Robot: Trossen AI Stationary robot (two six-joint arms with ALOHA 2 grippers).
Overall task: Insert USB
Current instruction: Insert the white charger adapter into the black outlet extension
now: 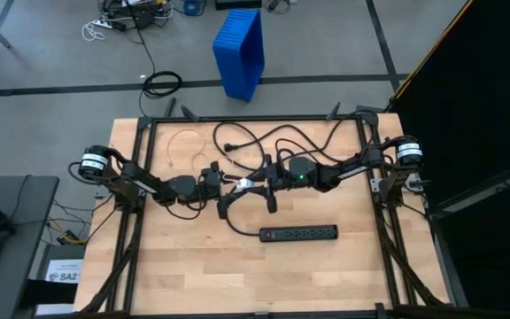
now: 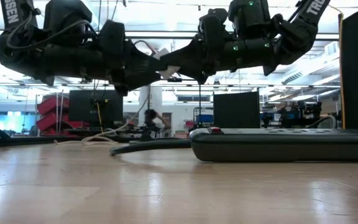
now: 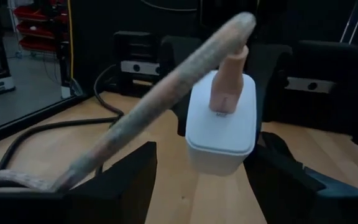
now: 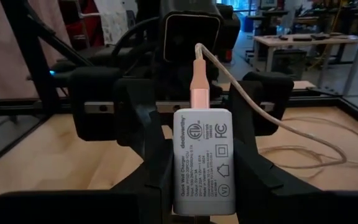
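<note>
Two claws meet above mid-table (image 1: 193, 266), facing each other. High view: left claw (image 1: 222, 186) and right claw (image 1: 259, 183) nearly touch, w/ a small white charger block (image 1: 243, 184) between them; a black power strip (image 1: 299, 233) lies on the table nearer the front edge, its thick black cord (image 1: 264, 142) looping toward the far edge. A thin pale loop of the USB cable (image 1: 187, 135) lies on the wood near the far-left corner.

Low view: both arms hang well clear of the table; the white charger shows only as a pale corner between the dark claws. Strip is seen side-on w/ a red switch (image 2: 215, 130).

Right wrist view adds detail not visible elsewhere: right claw's fingers (image 4: 253, 168) pinch the charger by its sides, printed label facing the camera. The USB plug (image 4: 200, 87), pinkish-beige, stands seated in the charger's end, cable arcing off to the table.

Left wrist view: same plug seen from the other side, in the charger's socket face; cable runs diagonally across. Left claw's fingers (image 3: 123, 180) stand spread, either side of the charger, not touching it. Blue crate (image 1: 240, 51) on the floor beyond the table.
</note>
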